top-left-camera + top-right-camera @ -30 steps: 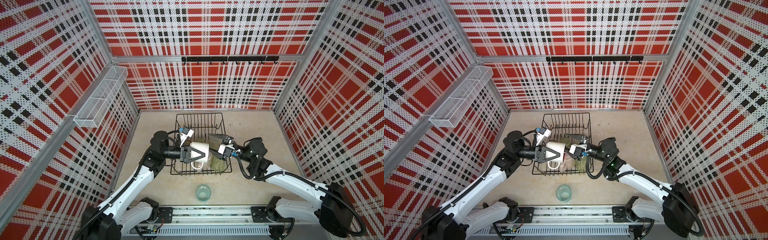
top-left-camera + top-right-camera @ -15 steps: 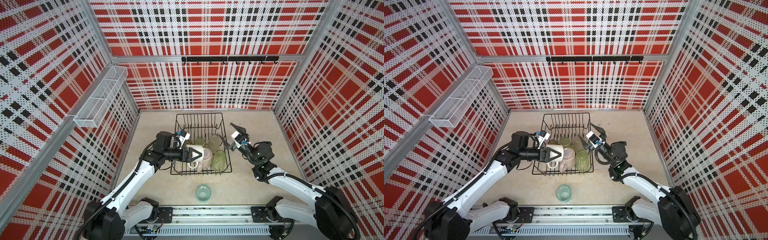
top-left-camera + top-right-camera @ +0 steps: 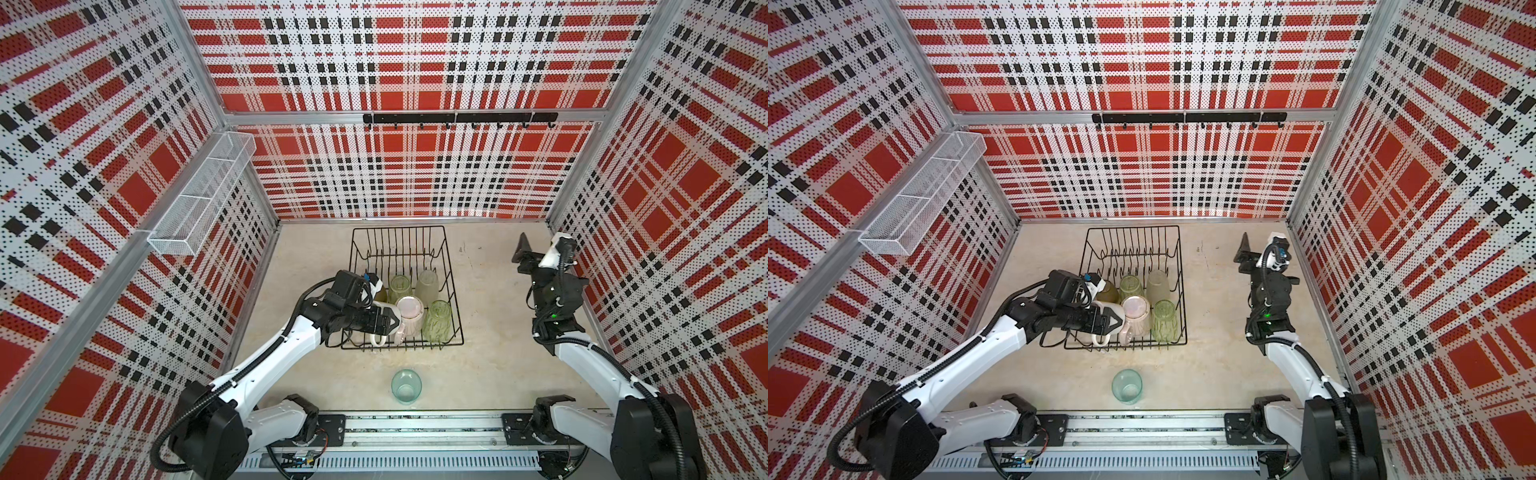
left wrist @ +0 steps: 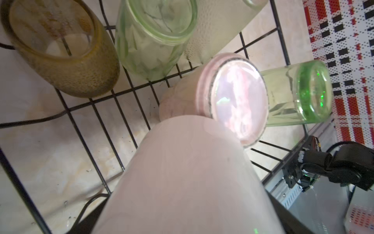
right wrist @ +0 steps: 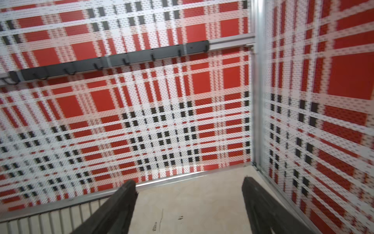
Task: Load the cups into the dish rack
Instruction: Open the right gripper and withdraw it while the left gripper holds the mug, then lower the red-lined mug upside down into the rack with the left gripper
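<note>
Tabletop [image 3: 498, 353]: teal tumbler [image 3: 406, 386] upright, mouth up.

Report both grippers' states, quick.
Left gripper: closed on the white mug.
Right gripper: open, empty.

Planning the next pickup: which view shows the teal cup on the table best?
A top view: the teal cup stands whole, unobstructed, in front of the dish rack; both top views agree. Right wrist view misses it; left wrist gives no clear sight.
</note>
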Controlling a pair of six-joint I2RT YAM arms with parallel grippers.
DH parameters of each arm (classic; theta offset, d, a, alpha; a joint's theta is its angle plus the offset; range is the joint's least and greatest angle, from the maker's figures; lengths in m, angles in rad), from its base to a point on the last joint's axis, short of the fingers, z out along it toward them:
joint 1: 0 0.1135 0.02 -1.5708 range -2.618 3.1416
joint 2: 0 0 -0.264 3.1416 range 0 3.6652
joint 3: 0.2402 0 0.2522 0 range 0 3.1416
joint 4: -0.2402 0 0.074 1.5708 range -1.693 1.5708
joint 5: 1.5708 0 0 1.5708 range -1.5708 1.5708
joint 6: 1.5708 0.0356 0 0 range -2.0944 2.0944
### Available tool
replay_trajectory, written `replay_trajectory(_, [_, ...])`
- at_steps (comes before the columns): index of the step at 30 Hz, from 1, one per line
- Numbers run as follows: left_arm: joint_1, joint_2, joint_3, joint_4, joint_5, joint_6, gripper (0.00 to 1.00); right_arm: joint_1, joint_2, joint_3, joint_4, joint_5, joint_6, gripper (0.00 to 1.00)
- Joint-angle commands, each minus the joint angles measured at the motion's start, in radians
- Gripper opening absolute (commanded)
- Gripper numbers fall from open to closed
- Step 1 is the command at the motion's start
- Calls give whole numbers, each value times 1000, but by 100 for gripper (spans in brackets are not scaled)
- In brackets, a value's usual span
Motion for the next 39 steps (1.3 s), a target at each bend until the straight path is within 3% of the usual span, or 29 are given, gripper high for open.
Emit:
replay_trajectory(1, [-6,-18,59,0,-65,17,65,-56,-34,-25,-46,63,95,85])
replay_trajectory(7, [-5,-10,85,-60,-170,24,65,-164,-9,9,-194,103,152,88])
replay_trajectory(16, [-6,45,85,-99,-304,30,65,-181,71,49,-278,114,139,100])
replay_trajectory(27, [-43,114,99,-96,-318,25,66,-191,94,52,-349,79,188,100])
replay_trajectory(39, [-81,217,138,-128,-407,18,69,-194,126,97,-382,-21,123,100])
